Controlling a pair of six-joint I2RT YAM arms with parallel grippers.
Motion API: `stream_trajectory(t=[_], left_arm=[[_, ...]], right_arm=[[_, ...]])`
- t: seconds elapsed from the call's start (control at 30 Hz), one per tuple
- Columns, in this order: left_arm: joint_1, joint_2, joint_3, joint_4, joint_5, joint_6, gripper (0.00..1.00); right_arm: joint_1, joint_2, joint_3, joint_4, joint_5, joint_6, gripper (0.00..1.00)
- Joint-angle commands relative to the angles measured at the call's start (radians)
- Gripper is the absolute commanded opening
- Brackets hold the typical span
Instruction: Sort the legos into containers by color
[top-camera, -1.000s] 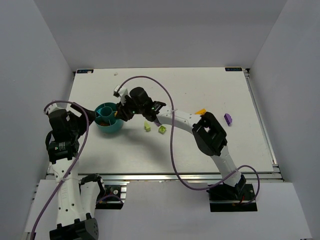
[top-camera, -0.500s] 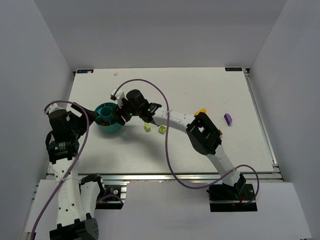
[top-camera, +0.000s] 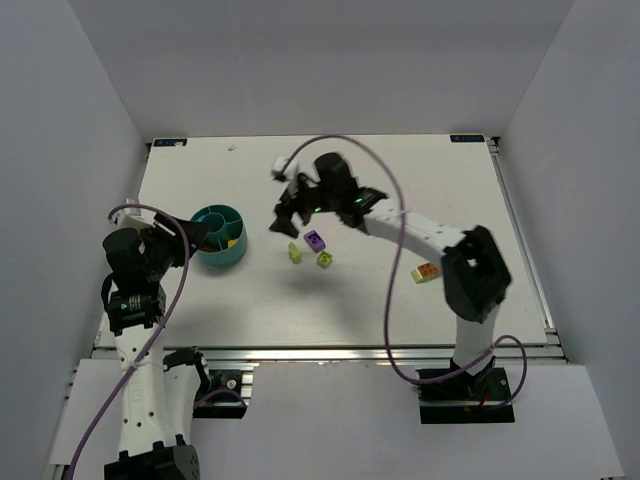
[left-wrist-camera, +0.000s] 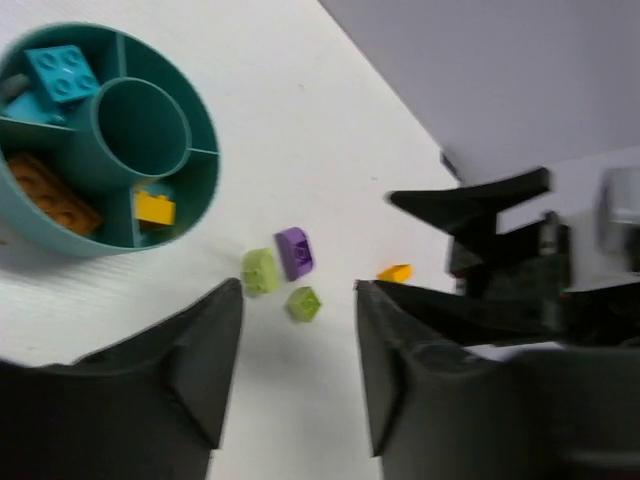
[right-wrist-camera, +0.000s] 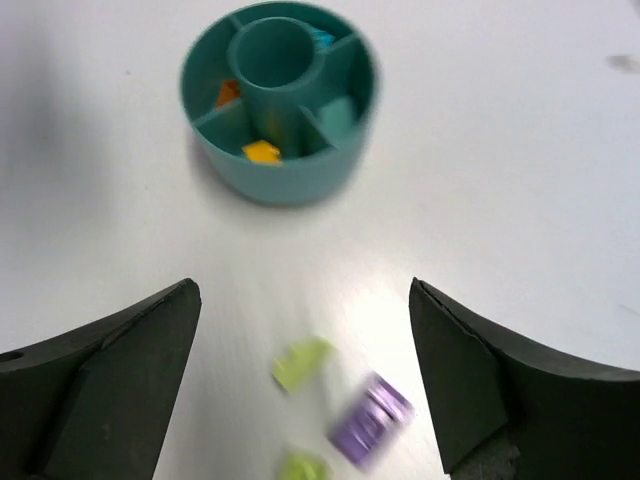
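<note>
My left fingers (top-camera: 188, 232) sit close by the left side of the teal bowl (top-camera: 225, 259). They are parted, with a gap between them and nothing in it. Seen from my left wrist, the bowl lies ahead of the fingers, not between them.

My right fingers (top-camera: 290, 214) hang over the worktop (top-camera: 400, 180) to the right of the bowl, spread wide and empty.

Inside the bowl, a cyan brick (left-wrist-camera: 62, 70) lies in one compartment and a brown-orange brick (left-wrist-camera: 55, 193) in the one beside it. A small yellow-orange brick (left-wrist-camera: 154, 207) lies in a third.

On the worktop near the bowl, a purple brick (left-wrist-camera: 294, 251) lies just beside a lime brick (left-wrist-camera: 259, 270). A second lime brick (left-wrist-camera: 303, 303) is close below them. An orange brick (left-wrist-camera: 395, 272) lies farther right, well apart from that cluster.
</note>
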Motion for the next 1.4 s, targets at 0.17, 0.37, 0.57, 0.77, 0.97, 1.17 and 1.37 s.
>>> stream_trajectory(t=[0.17, 0.37, 0.57, 0.77, 0.97, 1.17, 1.37], left_arm=[[-0.312, 0.027, -0.088, 0.236, -0.054, -0.109, 0.45], [-0.586, 0.185, -0.037, 0.27, -0.236, -0.079, 0.69], [-0.666, 0.297, 0.015, 0.3, -0.26, -0.071, 0.76], [-0.675, 0.259, 0.029, 0.259, -0.305, -0.074, 0.78], [-0.677, 0.176, -0.029, 0.221, -0.358, -0.112, 0.78], [-0.677, 0.12, -0.039, 0.162, -0.403, -0.119, 0.78], [-0.677, 0.098, 0.015, 0.087, -0.486, -0.086, 0.79]], right_arm=[[-0.415, -0.231, -0.106, -0.412, -0.228, -0.327, 0.61], [-0.624, -0.297, -0.226, -0.672, -0.241, -0.959, 0.75], [-0.69, -0.21, -0.254, -0.807, -0.209, -1.539, 0.8], [-0.689, -0.043, -0.101, -0.864, -0.183, -1.673, 0.78], [-0.676, 0.091, 0.021, -0.95, -0.117, -1.728, 0.72], [-0.659, 0.134, 0.019, -0.927, -0.07, -1.707, 0.64], [-0.644, 0.136, 0.036, -0.941, -0.071, -1.667, 0.2]])
